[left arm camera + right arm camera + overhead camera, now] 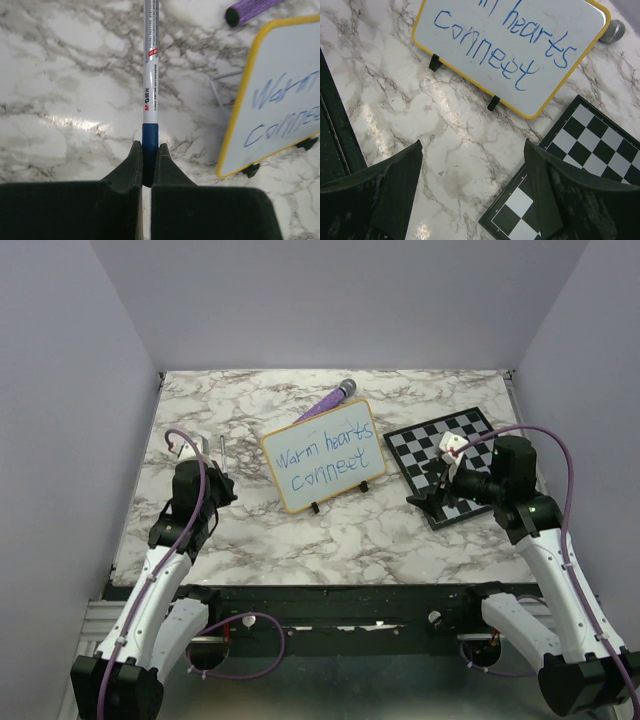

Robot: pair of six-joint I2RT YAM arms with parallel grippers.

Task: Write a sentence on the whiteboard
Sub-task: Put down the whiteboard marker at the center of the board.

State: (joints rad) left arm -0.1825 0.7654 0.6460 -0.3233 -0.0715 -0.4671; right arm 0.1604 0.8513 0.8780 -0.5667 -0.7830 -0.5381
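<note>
Left gripper (148, 150) clamps a marker (150, 90) labelled "M&G". To its right is the whiteboard (325, 427), its sentence (325, 462) reading "Warm hearts connect". Right gripper (472, 150) gapes wide, with the chessboard (600, 145) under its right finger.

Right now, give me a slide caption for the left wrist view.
Left gripper clamps a marker over the marble table, written whiteboard beside it.

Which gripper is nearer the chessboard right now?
Right. The right gripper hangs open at the chessboard's near-left edge, one finger over it. The left gripper is well away, left of the whiteboard, shut on the marker.
</note>
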